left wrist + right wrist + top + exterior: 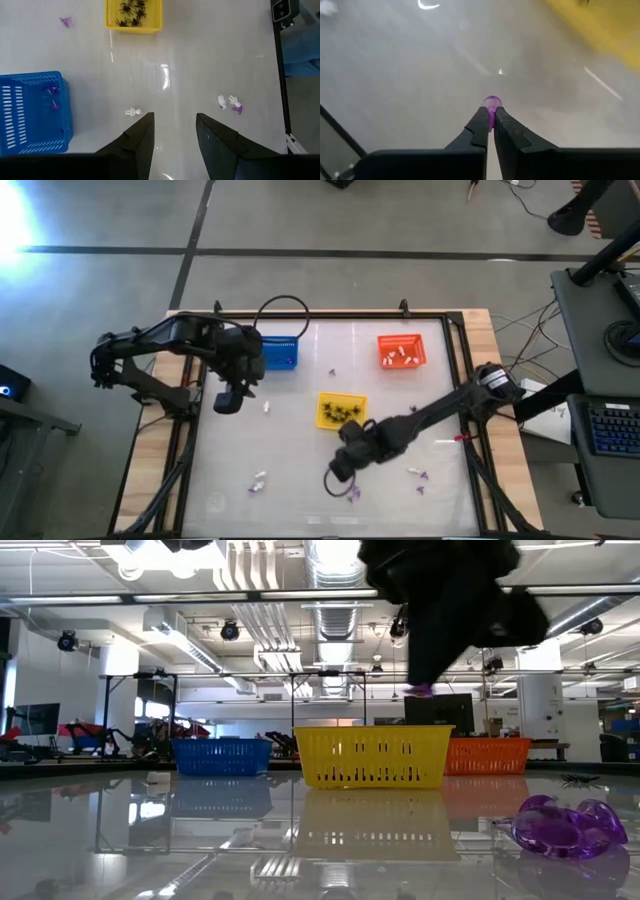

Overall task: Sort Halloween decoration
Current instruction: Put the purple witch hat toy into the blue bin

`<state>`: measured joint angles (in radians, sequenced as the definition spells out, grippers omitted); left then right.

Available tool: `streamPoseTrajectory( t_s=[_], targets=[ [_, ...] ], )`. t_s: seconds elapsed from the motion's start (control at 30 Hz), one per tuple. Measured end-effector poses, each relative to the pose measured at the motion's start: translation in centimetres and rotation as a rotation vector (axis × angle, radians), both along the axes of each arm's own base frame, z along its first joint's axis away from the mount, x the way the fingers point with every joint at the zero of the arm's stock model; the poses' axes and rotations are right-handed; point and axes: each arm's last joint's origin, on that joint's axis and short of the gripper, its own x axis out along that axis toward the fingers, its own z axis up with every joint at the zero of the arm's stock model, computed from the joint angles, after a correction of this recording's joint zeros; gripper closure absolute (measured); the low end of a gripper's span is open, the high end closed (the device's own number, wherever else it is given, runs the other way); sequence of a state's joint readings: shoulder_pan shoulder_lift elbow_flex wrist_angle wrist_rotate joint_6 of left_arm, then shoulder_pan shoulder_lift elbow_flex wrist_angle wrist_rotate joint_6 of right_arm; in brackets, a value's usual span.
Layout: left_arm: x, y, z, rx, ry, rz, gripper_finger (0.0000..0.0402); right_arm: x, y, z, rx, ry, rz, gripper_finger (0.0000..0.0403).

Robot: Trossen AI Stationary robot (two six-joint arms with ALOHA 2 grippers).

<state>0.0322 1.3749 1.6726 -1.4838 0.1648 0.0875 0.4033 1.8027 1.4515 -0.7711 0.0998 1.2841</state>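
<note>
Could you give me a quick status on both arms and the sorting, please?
Right end effector shut on purple trinket, lifted above the table. Left end effector open, hovering by blue basket. Nothing in the way.

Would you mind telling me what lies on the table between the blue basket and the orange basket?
In the high view, one small purple trinket lies on the table between the blue basket and the orange basket; otherwise that stretch is bare.

A robotics lab, likely: exposed ceiling ducts point(270, 600) and strip lights overhead, other metal rigs point(140, 710) (blurred) beyond the worktop point(300, 430), concrete floor point(110, 290).
</note>
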Motion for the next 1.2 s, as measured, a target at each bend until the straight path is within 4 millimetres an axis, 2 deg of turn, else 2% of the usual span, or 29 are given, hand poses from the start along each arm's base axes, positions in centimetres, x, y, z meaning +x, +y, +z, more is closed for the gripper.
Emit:
streamPoseTrajectory(
  t_s=[0.3, 0.57, 0.83, 1.07, 1.2],
  targets=[
    [-1.3, 0.3, 0.8, 0.118, -0.040, 0.050, 0.0274, 3.0, -5.6, 2.0, -0.077, -0.097, 0.078, 0.0394],
    [-2.0, 0.4, 1.2, 0.153, -0.059, 0.066, 0.0274, 5.1, -12.2, 3.3, -0.159, -0.212, 0.095, 0.0394],
    [-2.5, 1.0, 1.3, 0.317, -0.036, 0.185, 0.0274, 5.9, -18.7, 4.0, -0.182, -0.329, 0.100, 0.0394],
    [-2.5, 1.0, 1.3, 0.295, -0.038, 0.247, 0.0274, 6.5, -22.8, 4.7, -0.228, -0.461, 0.092, 0.0394],
    [-2.5, 1.0, 1.3, 0.277, -0.039, 0.289, 0.0274, 6.9, -24.9, 4.2, -0.219, -0.512, 0.082, 0.0394]
  ],
)
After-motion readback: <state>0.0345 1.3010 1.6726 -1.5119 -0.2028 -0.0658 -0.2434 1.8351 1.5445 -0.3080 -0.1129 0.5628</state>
